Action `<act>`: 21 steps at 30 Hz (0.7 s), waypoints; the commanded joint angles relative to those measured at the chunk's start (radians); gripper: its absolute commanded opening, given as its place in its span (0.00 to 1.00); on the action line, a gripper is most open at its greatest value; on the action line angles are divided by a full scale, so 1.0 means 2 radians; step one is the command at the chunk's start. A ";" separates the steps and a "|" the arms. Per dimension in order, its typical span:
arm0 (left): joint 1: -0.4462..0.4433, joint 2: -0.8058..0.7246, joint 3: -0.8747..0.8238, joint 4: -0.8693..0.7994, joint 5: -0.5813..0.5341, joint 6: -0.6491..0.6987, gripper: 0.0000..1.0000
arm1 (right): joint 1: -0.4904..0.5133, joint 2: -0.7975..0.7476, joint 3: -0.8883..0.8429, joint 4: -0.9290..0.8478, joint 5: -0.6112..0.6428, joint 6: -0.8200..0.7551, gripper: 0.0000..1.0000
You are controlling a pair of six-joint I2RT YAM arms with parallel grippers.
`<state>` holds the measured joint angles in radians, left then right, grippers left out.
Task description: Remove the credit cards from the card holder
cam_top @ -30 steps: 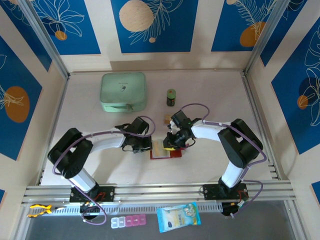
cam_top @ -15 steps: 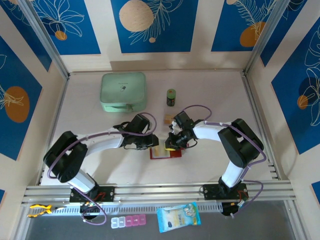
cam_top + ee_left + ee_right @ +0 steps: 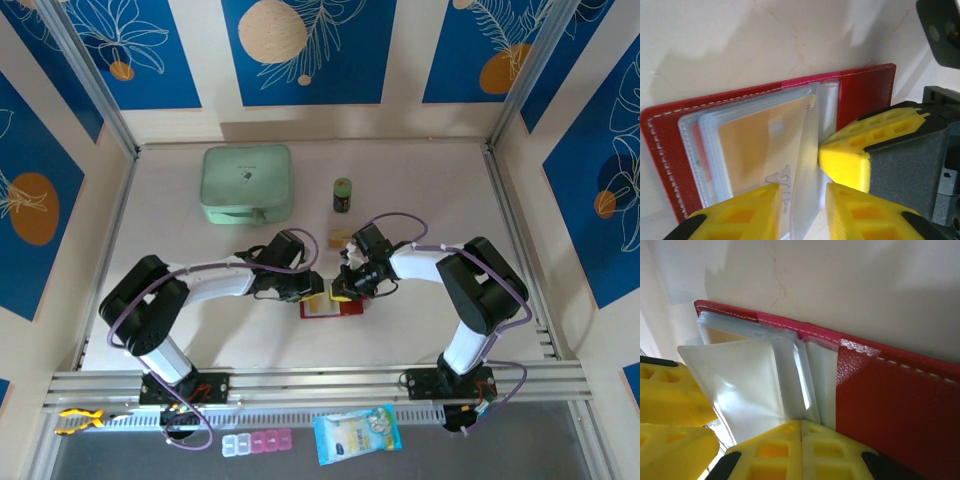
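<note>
Your left gripper [image 3: 802, 212] straddles, jaws parted, a clear sleeve [image 3: 807, 165] of the open card holder [image 3: 865, 95], while your right gripper [image 3: 800, 432], clenched, touches the sleeves' edge.

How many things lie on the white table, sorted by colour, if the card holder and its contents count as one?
Green: 2 (case, jar)
Red: 1 (card holder)
Tan: 1 (block)
Total: 4
</note>
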<state>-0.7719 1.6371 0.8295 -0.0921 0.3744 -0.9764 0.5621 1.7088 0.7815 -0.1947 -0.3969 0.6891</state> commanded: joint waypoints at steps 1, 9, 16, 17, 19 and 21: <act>-0.006 0.008 0.006 0.013 0.014 -0.010 0.27 | -0.003 -0.007 -0.015 -0.013 0.006 0.003 0.05; -0.009 0.009 0.012 0.013 0.019 -0.012 0.25 | -0.003 -0.047 -0.005 -0.034 0.015 0.006 0.14; -0.012 0.008 0.026 0.003 0.018 -0.011 0.25 | -0.007 -0.089 0.005 -0.066 0.031 0.002 0.16; -0.013 0.008 0.028 0.001 0.018 -0.011 0.25 | -0.009 -0.094 0.006 -0.071 0.033 0.001 0.16; -0.015 0.010 0.034 -0.002 0.018 -0.010 0.26 | -0.012 -0.104 0.007 -0.077 0.035 -0.001 0.16; -0.017 0.013 0.039 -0.004 0.019 -0.010 0.27 | -0.016 -0.114 0.006 -0.081 0.035 -0.002 0.16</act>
<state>-0.7895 1.6436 0.8764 -0.0860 0.3931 -0.9905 0.5404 1.5143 0.7723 -0.3061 -0.3355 0.6914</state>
